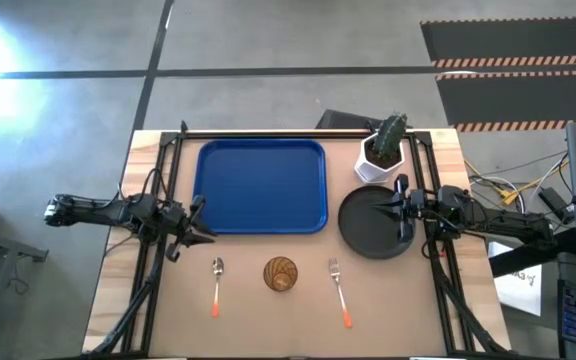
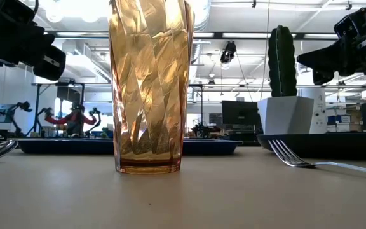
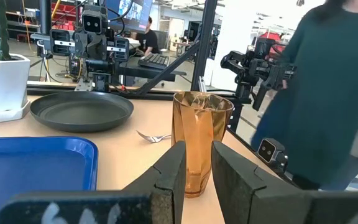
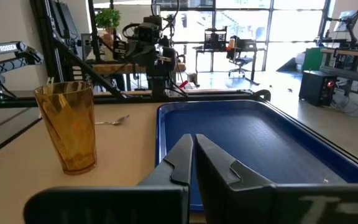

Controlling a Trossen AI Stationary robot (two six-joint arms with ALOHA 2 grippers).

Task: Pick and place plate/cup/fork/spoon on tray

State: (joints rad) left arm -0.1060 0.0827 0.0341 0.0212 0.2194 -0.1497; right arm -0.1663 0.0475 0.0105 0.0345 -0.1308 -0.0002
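The blue tray [image 1: 261, 186] lies at the far middle of the table. The black plate [image 1: 368, 230] lies flat to the tray's right. The amber cup [image 1: 280, 273] stands upright near the front edge, with the spoon [image 1: 217, 285] to its left and the fork [image 1: 340, 291] to its right, both flat on the table. My left gripper [image 1: 200, 220] hovers by the tray's near left corner, slightly open and empty, with the cup beyond its fingers in the left wrist view [image 3: 199, 168]. My right gripper [image 1: 400, 208] hangs above the plate, shut and empty, well clear of it in the low view [image 2: 316, 63].
A white pot with a green cactus [image 1: 383, 155] stands at the far right, just behind the plate. Black frame rails [image 1: 158, 200] run along both table sides. A person in a dark top [image 3: 334, 87] stands beyond the table's near side.
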